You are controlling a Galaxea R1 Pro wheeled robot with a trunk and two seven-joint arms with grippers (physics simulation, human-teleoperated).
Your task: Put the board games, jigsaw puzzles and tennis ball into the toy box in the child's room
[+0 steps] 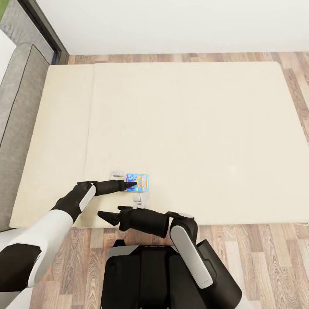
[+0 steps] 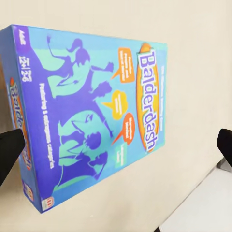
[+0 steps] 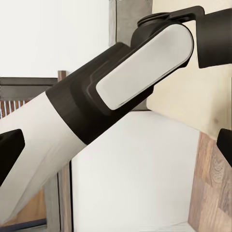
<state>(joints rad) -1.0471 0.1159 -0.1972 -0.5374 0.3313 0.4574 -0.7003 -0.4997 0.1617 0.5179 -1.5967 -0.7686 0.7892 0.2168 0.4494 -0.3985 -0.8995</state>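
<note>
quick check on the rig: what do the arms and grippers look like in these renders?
Both arms share one look: glossy white shells on the upper segments, matte black forearms and wrists, each with a rounded white panel inset near the wrist. The left gripper and right gripper are all black, with two slim tapered fingers. No loose cables, labels or markings are visible. A black body with white side covers sits between the arms.

The bed has a matt beige mattress that looks like smooth cloth, with a grey padded headboard. The blue board game is printed card with a slight sheen. The floor is wood-grain plank, faintly glossy. The left arm wears smooth white and matt black plastic shells.
</note>
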